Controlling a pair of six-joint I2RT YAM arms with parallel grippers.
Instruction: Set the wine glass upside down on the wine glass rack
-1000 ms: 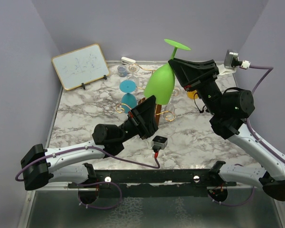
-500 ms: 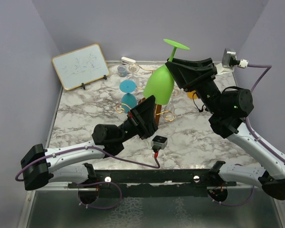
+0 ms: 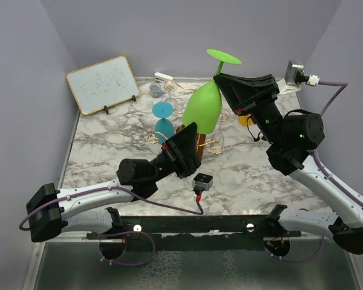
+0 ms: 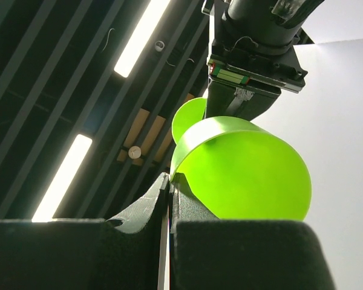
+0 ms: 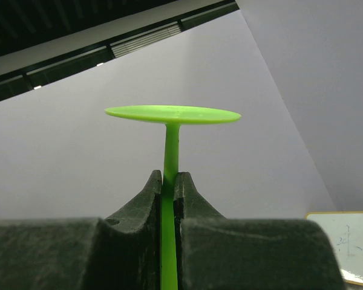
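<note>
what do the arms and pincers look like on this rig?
Matching pair: left arm and right arm have white links, black joints and purple cables. The left pincer and right pincer are black and wedge-shaped. The left camera is a small silver box, as is the right camera.

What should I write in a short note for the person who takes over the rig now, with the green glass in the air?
Left gripper: jaws shut on the bowl rim of the wine glass.
Right gripper: jaws shut on the stem, just under the foot.
Wine glass: upside down, foot up, held over the wine glass rack; a blue glass is at the rack too.
Done: glass lifted and inverted.
Left: lower it onto a free rack arm, open both jaws, withdraw.
</note>
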